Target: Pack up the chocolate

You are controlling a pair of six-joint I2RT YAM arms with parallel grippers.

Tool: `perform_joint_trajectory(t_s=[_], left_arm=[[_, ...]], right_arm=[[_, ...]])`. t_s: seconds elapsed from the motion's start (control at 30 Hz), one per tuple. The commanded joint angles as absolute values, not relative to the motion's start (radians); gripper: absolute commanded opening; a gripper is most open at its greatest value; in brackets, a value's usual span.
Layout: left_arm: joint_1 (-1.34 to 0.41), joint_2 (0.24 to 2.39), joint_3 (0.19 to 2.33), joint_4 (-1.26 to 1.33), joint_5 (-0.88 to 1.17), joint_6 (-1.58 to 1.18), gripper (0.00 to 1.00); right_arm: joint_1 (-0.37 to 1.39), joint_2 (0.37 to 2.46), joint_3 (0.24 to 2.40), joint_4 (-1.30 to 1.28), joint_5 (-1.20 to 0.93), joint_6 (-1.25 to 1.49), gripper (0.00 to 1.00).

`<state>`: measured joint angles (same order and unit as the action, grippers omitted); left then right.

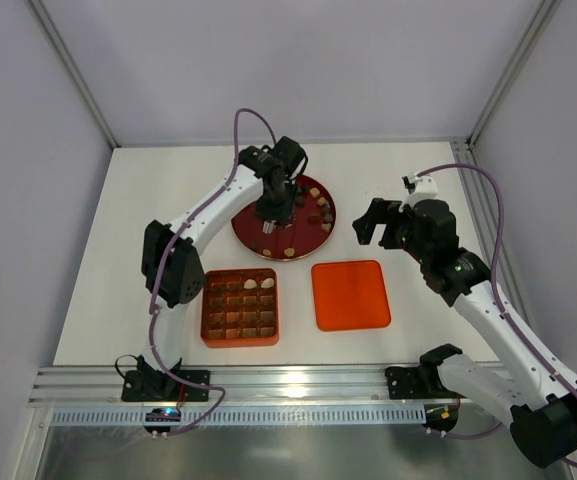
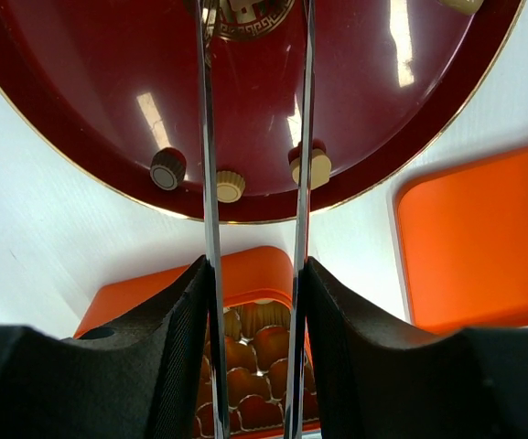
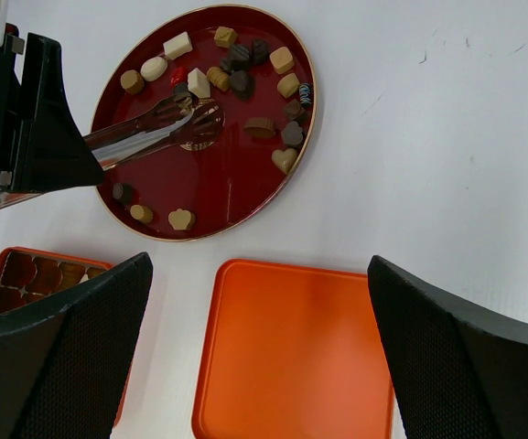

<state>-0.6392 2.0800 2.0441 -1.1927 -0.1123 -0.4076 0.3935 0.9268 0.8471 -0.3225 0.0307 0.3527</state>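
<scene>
From above, the left gripper [image 1: 271,213] hangs over a dark red round plate [image 1: 249,235] lying toward the far edge of the white worktop [image 1: 138,190], about mid-width. Chocolates [image 1: 317,212] lie scattered on the plate, mostly along its right and far sides. An orange gridded box [image 1: 240,322] sits by the near edge, left of centre, with a couple of light chocolates in its far row. The flat orange lid [image 1: 350,295] lies just beside it on the right. The right gripper [image 1: 376,226] hovers right of the plate.

In the left wrist view, the fingers [image 2: 167,357] clamp the two blades of metal tongs [image 2: 205,137], which reach out over the plate.

In the right wrist view, the fingers [image 3: 62,366] stand wide apart above the lid, holding nothing. The tongs' tips sit at the plate's centre; I cannot tell whether they grip a chocolate.
</scene>
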Motion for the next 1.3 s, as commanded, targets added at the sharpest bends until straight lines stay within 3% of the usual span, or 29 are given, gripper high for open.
perform_joint_trajectory(t_s=[0.0, 1.27], left_arm=[[-0.635, 2.063, 2.034, -1.160, -0.120, -0.437, 0.43], [-0.670, 2.008, 2.066, -1.229, -0.184, -0.407, 0.34]], right_arm=[[0.399, 0.920, 0.870, -0.291, 0.031, 0.341, 1.00], [0.399, 0.913, 0.861, -0.290, 0.031, 0.347, 1.00]])
